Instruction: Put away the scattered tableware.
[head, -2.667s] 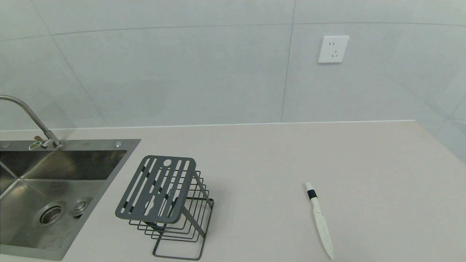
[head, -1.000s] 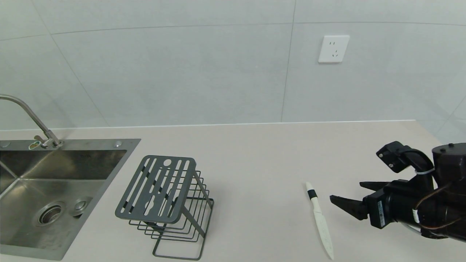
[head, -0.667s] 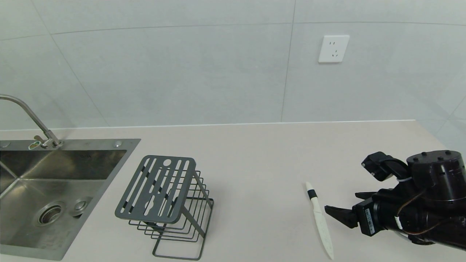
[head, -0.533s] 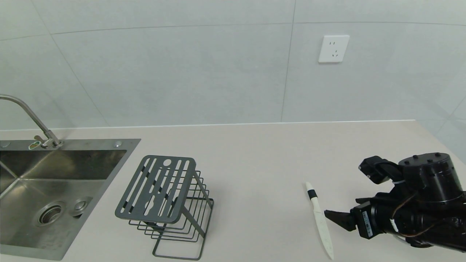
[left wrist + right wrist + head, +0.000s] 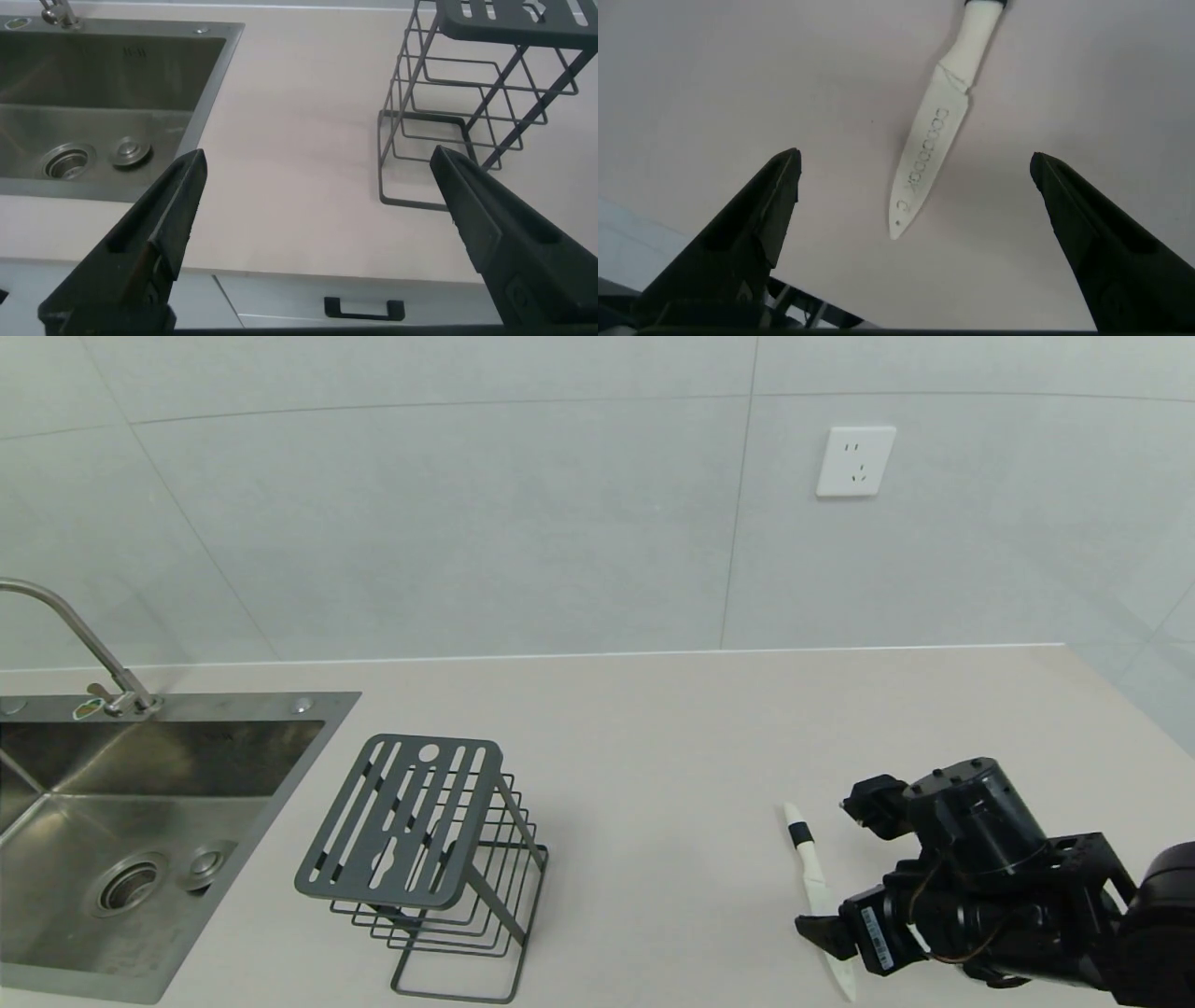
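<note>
My right gripper [image 5: 827,935] hangs low over the pale surface [image 5: 653,737], fingers spread wide, with the blade of the white knife [image 5: 811,879] lying between them and not gripped. The knife lies flat near the front edge, well to the right of the grey slotted rack [image 5: 420,859]. My left gripper [image 5: 318,159] is also spread open, holding nothing, above the front edge between the sink [image 5: 112,79] and the rack.

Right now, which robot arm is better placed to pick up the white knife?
Right. The right gripper sits over the knife, jaws open on both sides of it; the left gripper is away by the sink and rack.
</note>
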Controlling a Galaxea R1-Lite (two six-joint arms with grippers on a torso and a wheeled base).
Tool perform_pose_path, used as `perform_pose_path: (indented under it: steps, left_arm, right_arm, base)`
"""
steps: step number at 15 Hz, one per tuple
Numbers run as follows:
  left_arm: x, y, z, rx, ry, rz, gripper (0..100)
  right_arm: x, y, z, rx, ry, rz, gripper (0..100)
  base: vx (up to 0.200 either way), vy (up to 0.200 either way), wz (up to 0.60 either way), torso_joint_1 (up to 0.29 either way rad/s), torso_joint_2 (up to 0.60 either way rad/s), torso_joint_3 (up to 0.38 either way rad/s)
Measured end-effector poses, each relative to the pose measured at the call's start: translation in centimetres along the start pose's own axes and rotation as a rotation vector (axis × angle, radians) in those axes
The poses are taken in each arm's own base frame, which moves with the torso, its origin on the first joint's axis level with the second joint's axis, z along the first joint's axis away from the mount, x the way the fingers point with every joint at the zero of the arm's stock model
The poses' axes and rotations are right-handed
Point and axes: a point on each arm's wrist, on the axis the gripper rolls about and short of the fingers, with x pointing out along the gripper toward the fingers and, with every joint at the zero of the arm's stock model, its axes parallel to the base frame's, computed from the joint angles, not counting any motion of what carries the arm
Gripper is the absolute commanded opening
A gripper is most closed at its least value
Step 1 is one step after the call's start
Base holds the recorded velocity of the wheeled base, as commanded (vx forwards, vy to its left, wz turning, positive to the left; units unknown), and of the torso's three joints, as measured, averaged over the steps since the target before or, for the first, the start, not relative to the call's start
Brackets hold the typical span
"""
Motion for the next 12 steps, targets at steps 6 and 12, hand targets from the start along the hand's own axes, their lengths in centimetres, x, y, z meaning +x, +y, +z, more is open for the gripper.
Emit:
perform_pose_path:
  steps: [6, 12]
  left_arm:
    - [0.0, 0.0, 0.0, 0.000, 0.000, 0.001, 100]
    - [0.0, 0.0, 0.0, 0.000, 0.000, 0.001, 100]
  right_arm:
    - [3.9, 0.5, 0.6, -0.030, -0.048, -0.106, 100]
    - [5.2, 0.7, 0.8, -0.051, -0.041, -0.140, 100]
  base:
    - [0.000, 0.000, 0.00, 0.000, 0.00, 0.000]
    - [0.000, 0.000, 0.00, 0.000, 0.00, 0.000]
